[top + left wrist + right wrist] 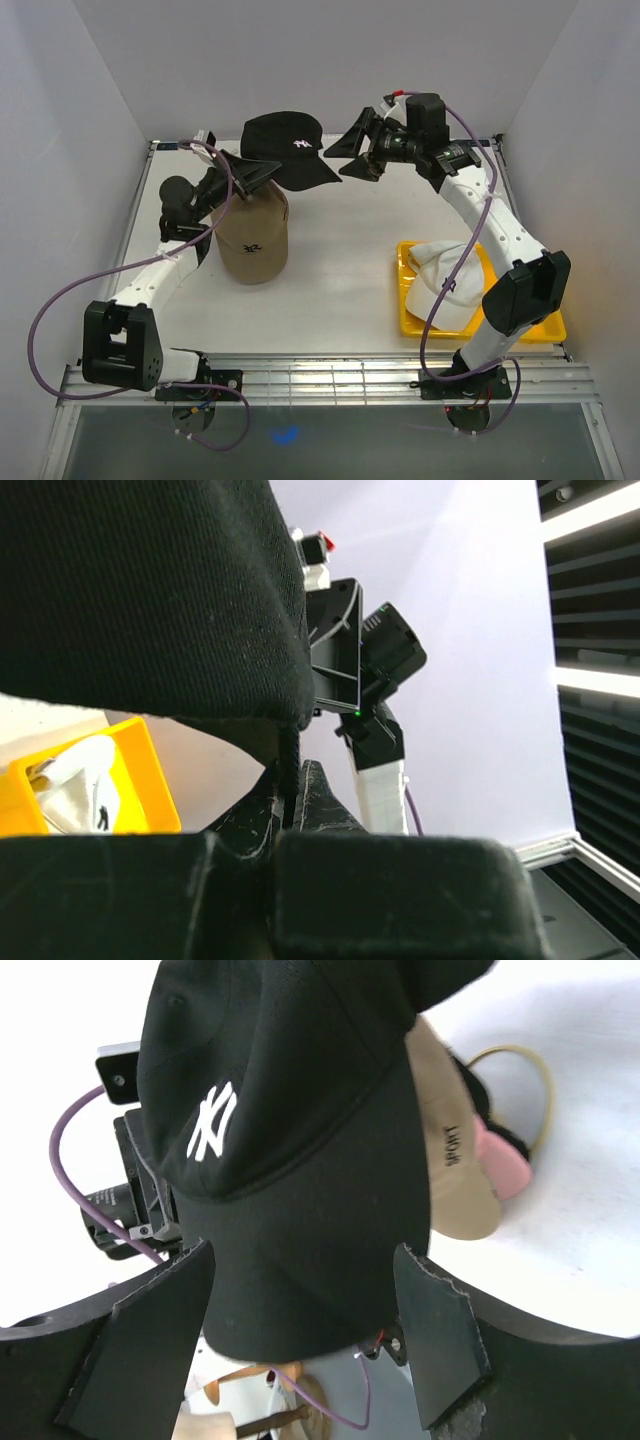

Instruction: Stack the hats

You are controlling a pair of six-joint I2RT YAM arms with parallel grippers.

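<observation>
Black cap (285,140), white logo: rear edge pinched in the left jaws, which are pressed together on a fold of its fabric (left wrist view). Right jaws stand wide apart, with the cap's brim (300,1260) just ahead of their tips; contact with either finger cannot be told. The cap is held up over the top of the tan cap (255,235) on the bench (340,270). A pink cap (505,1165) shows just beside the tan brim. White cap (440,280) lies in the yellow tray (545,330), well apart to the right.
</observation>
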